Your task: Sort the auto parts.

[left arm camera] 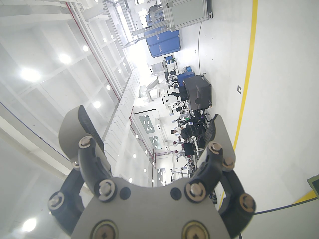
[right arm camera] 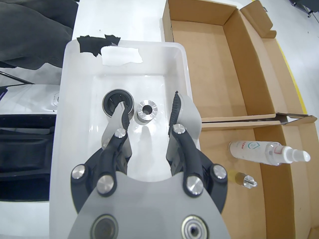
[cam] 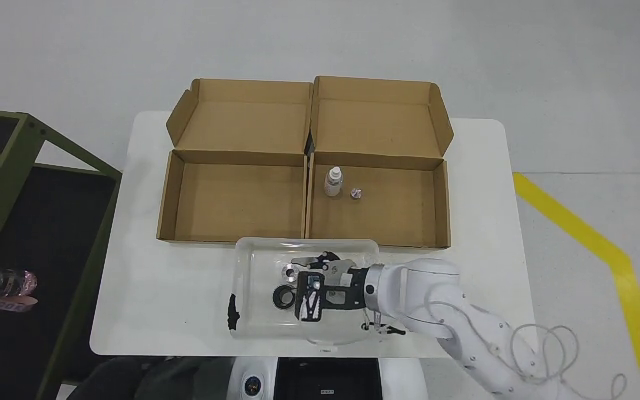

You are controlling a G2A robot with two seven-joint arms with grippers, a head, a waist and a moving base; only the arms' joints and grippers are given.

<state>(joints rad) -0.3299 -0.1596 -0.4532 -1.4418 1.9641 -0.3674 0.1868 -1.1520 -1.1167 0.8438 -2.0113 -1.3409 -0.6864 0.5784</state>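
Right wrist view shows us the right gripper (right arm camera: pixel 149 101) with jaws partly open over the tub (right arm camera: pixel 74 88). The bush (right arm camera: pixel 145 111) stands bore-up between them, off-centre, close to the finger that overlaps the bearing (right arm camera: pixel 109 100). Being round, it offers no axis to favour, so we judge centring and descending come first. The left gripper (left arm camera: pixel 149 115), also open, points off into the room, so the right arm is nearer.

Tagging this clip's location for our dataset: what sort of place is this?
Probably a large factory-style robotics hall: a yellow floor line, a framed machine enclosure beside blue cabinets, and rows of high ceiling lights.
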